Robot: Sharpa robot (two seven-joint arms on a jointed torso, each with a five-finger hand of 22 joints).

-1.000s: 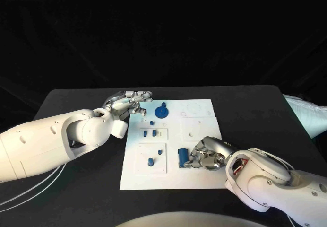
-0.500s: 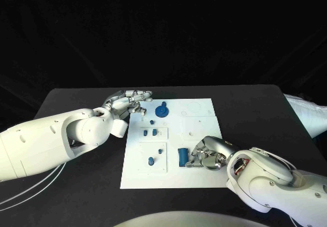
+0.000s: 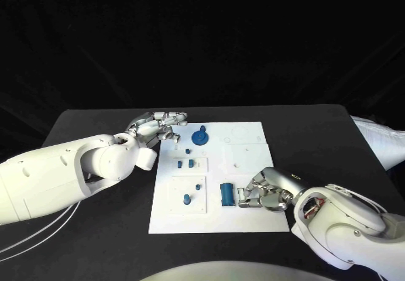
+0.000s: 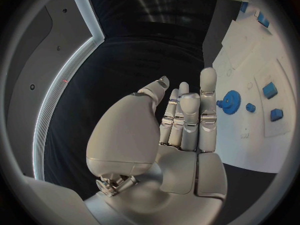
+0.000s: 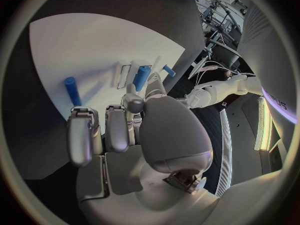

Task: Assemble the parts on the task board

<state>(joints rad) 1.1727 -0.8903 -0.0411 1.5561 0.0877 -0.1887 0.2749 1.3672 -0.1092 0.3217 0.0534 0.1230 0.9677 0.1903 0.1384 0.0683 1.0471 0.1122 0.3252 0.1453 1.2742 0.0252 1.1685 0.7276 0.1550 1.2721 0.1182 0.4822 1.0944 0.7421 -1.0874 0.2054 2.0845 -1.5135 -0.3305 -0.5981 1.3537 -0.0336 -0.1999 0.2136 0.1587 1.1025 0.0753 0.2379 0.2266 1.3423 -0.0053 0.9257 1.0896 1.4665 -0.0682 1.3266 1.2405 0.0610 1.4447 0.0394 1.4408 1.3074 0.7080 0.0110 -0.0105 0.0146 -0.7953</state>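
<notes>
The white task board [image 3: 246, 170] lies mid-table. A blue gear [image 3: 200, 138] sits at its far left, also visible from the left wrist as the gear [image 4: 232, 99]. Small blue parts [image 3: 187, 164] stand in the left panels. A blue cylinder [image 3: 227, 194] lies near the board's front middle; in the right wrist view the cylinder [image 5: 70, 90] lies apart from the fingers. My right hand [image 3: 264, 194] is in the air just right of it, fingers curled, holding nothing. My left hand [image 3: 158, 126] hovers at the board's far-left corner with straight fingers [image 4: 187, 116], empty.
The black table [image 3: 93, 126] surrounds the board. A white padded object [image 3: 380, 143] lies at the table's right edge. Two more small blue pegs [image 3: 191, 194] stand in the front-left panel, close to the cylinder.
My right hand has drawn back to the right and toward the front, away from the blue cylinder, which stays on the board. The left hand has barely moved.
</notes>
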